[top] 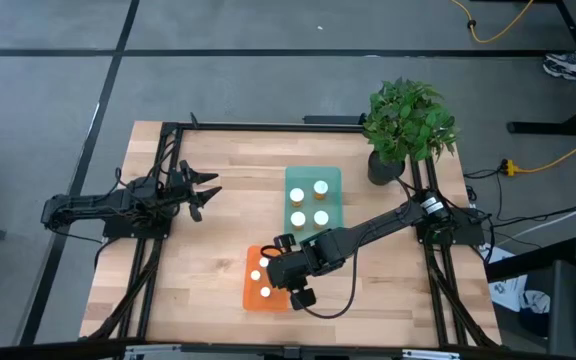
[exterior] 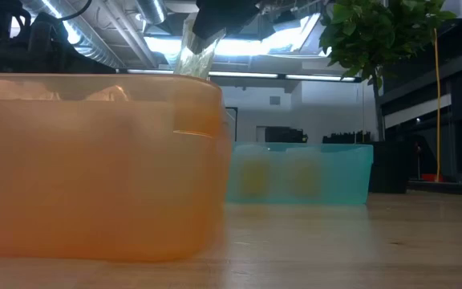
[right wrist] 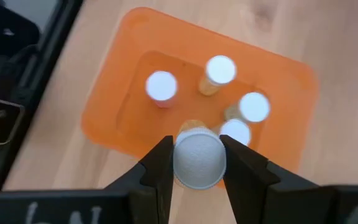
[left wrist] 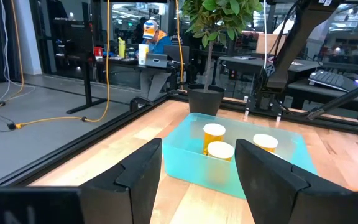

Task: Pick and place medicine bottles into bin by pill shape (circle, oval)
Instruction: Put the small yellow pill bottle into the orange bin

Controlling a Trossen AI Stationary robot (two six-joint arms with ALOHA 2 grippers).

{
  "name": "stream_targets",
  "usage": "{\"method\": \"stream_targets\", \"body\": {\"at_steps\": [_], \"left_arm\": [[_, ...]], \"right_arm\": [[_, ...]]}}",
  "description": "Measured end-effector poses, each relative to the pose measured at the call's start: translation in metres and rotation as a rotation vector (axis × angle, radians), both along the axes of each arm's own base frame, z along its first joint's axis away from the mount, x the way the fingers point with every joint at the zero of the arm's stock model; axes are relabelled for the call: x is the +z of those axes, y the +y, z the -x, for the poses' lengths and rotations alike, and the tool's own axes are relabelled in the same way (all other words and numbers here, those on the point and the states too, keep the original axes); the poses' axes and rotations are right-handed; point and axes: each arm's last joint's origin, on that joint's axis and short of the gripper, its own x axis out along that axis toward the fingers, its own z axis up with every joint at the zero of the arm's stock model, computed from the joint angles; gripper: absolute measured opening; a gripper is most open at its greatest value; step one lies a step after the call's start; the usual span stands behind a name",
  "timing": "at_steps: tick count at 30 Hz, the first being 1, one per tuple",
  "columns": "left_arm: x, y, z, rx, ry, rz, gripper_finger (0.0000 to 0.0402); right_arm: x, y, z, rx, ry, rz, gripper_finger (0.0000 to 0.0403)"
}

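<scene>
While poised over the orange bin (right wrist: 123,81) at the near middle of the tabletop (top: 208,200), right jaws (right wrist: 197,163) clamped on a white-capped medicine bottle (right wrist: 199,158), cap gripped from both sides, orange body hanging below and mostly hidden by the cap. Four bottles already standing inside that bin: one (right wrist: 161,86) apart toward one side, one (right wrist: 220,70) leaning a little, and two (right wrist: 253,107) (right wrist: 235,132) close together, the last just beside the held bottle's line of descent. Main risk, as a judgement: lowered straight from here, likely to land on or clip the neighbouring cap, knocking it over or leaving the new bottle tilted against it; better shifted toward the bare floor of the bin first. Second risk: released too high, apt to bounce and topple, small round bottles being light and tippy. Third: grip only on the cap's rim, so a slip possible if dragged sideways against the bin wall. Sorting error also possible, pill shape not readable from any view. Teal bin (top: 313,200) farther back, holding four more bottles (top: 321,187), near the potted plant (top: 408,125). Left jaws (left wrist: 197,180) half open and empty, parked at the left side of the tabletop, well apart from both bins
</scene>
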Motion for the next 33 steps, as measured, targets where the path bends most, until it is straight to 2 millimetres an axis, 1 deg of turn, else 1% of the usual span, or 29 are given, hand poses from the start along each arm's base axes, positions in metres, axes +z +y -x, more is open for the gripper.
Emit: {"method": "stream_targets", "body": {"at_steps": [2,7,12,16,21,27,33], "left_arm": [[0.000,0.000,0.000,0.000,0.000,0.000,0.0195],[0.000,0.000,0.000,0.000,0.000,0.000,0.0195],[0.000,0.000,0.000,0.000,0.000,0.000,0.0195],[0.000,0.000,0.000,0.000,0.000,0.000,0.0195],[0.000,0.000,0.000,0.000,0.000,0.000,0.0195],[0.000,0.000,0.000,0.000,0.000,0.000,0.0195],[0.000,0.000,0.000,0.000,0.000,0.000,0.0195]], "right_arm": [[-0.004,0.001,-0.001,0.020,0.007,-0.003,0.0117],[-0.022,0.003,-0.006,0.058,0.047,0.024,0.0117],[-0.032,0.005,-0.010,0.062,0.059,0.022,0.0117],[-0.038,0.007,-0.015,0.065,0.032,0.013,0.0117],[-0.053,0.008,-0.019,0.080,0.053,0.026,0.0117],[-0.058,0.009,-0.020,0.081,0.062,0.024,0.0117],[-0.058,0.009,-0.021,0.089,0.064,0.010,0.0117]]}}
